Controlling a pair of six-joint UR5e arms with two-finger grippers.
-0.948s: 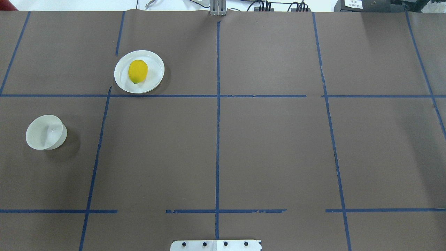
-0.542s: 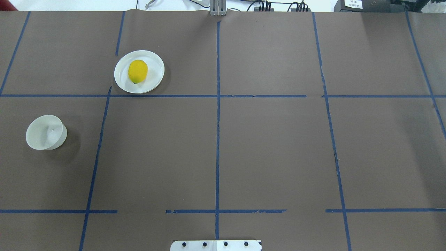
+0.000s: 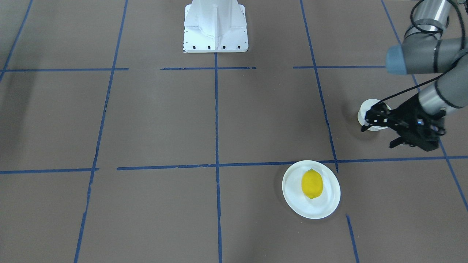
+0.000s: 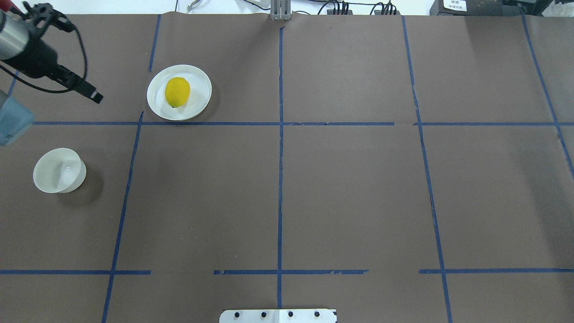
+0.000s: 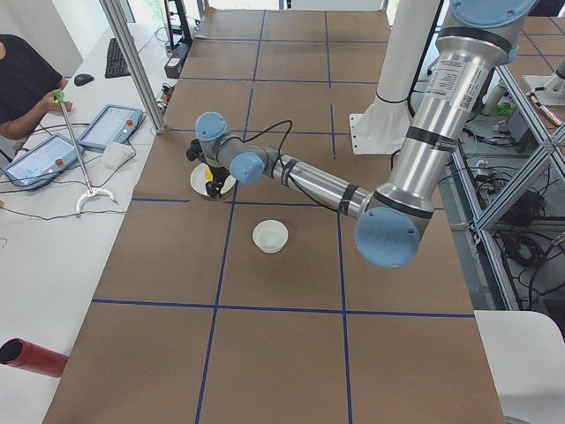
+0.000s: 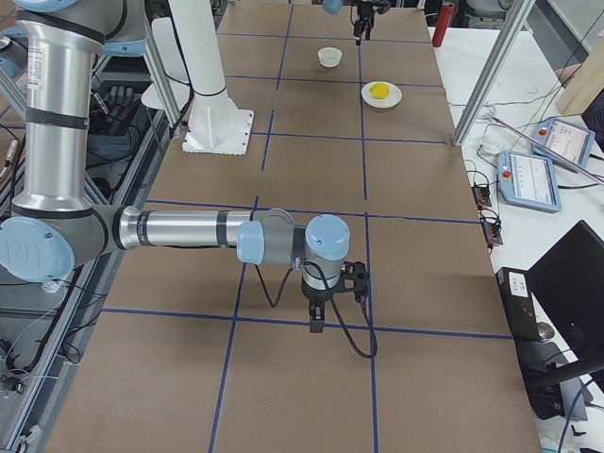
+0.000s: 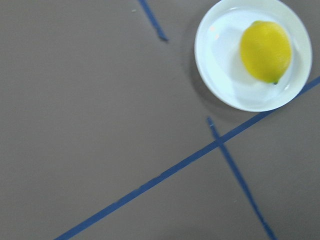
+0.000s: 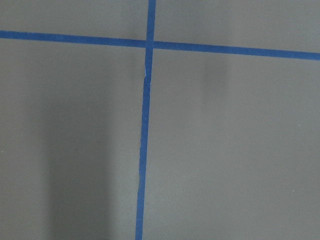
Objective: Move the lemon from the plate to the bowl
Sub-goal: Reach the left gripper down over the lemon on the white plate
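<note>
Approach step: left gripper (image 4: 95,96), jaws fully open, hung near the counter's far-left corner; next it had to bring them around the lemon (image 4: 177,92) on the plate (image 4: 200,100). Right gripper (image 6: 315,327) jaws: untellable.

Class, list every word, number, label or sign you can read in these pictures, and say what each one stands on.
None can be read outright.
White label on the black box at the table's far edge: print too small to read.
Tablet screens on the side desk: too small to read.
No text on the lemon, plate or bowl.
</note>
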